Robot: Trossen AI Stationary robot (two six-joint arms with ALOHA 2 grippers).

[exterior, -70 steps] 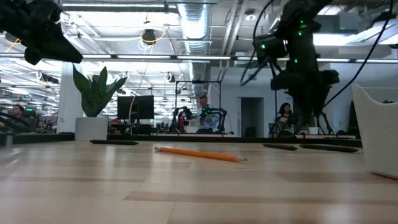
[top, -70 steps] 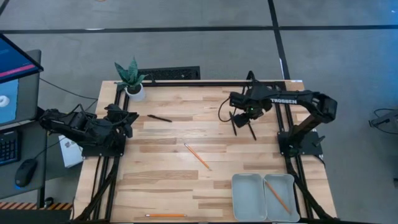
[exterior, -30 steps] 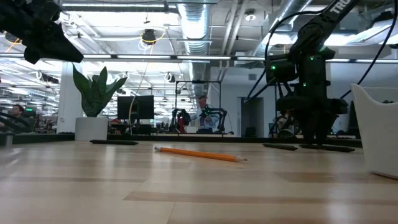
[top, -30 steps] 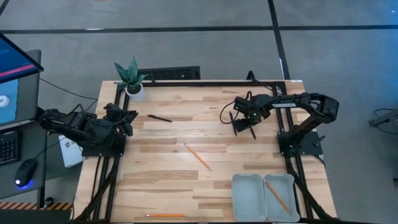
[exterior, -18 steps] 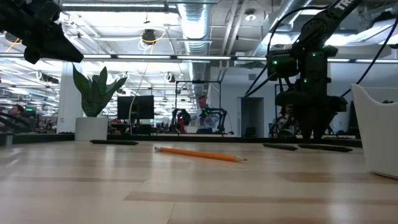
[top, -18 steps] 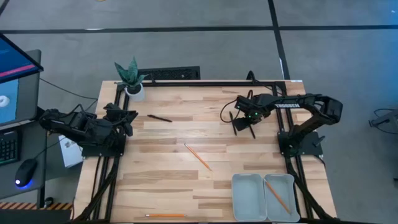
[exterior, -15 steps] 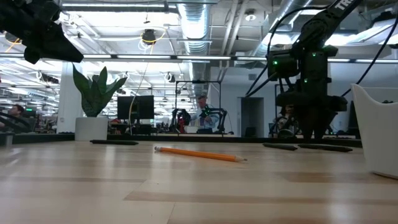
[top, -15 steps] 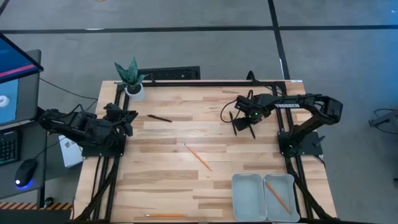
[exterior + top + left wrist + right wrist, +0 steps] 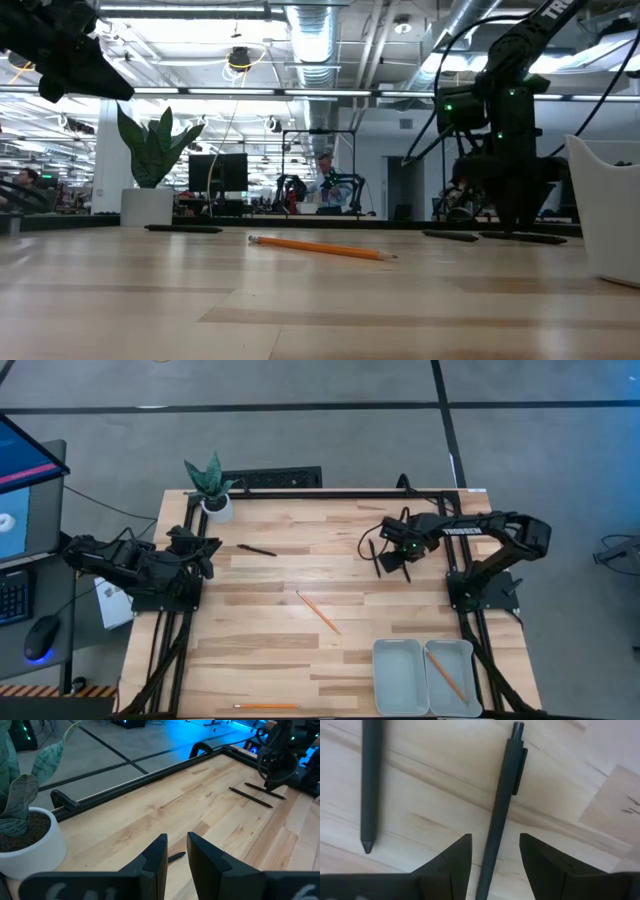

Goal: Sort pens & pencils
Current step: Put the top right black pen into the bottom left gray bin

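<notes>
Plainly the right pincer point(image 9: 491, 865) hung with fingers parted astride a slim black clipped pen point(image 9: 501, 805) at the tabletop's point(image 9: 270, 650) two o'clock; light, stiff, probably roll-prone, best pinched mid-barrel.

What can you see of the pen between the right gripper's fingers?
The pen is slim, matte black, plastic-looking, with a clip near its capped end. It lies flat on the wooden table, running lengthwise into the gap of the right gripper, whose open fingers flank it without touching. A second black pen lies apart beside it.
</notes>
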